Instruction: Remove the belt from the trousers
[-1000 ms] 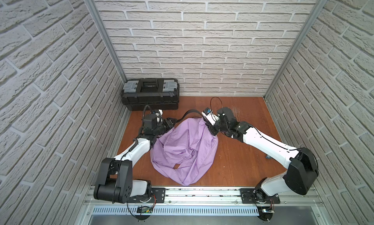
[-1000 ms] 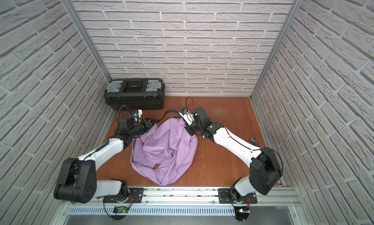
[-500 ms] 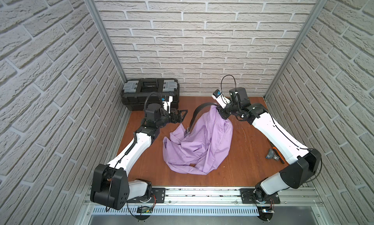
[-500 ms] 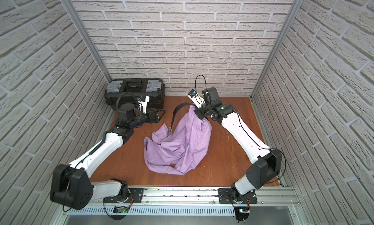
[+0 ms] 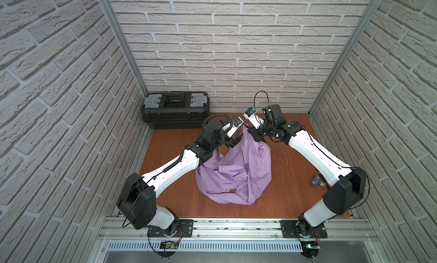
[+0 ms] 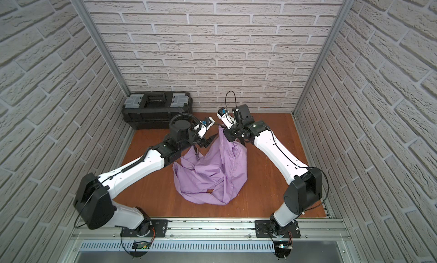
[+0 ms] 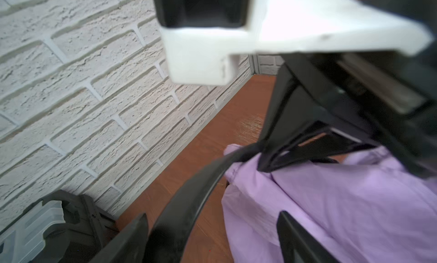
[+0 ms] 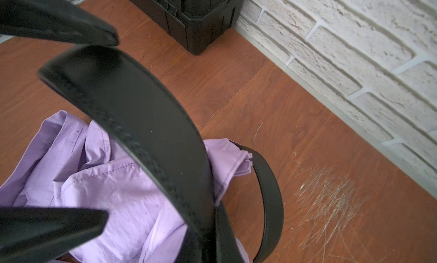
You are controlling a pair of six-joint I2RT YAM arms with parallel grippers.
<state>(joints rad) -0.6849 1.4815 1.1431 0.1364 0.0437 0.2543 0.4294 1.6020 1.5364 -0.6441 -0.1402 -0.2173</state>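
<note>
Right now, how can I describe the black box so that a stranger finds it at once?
Follow the back brick wall to the corner on the robot's left. There, beyond the lilac trousers, stands the toolbox. It is the only rigid black case, with two pale grey lid compartments.

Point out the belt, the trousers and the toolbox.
belt [image 8: 153, 131], right wrist view, wide strap.
trousers [image 5: 241, 172], a top view, middle folds.
toolbox [image 5: 175, 115], a top view, front wall.
</note>
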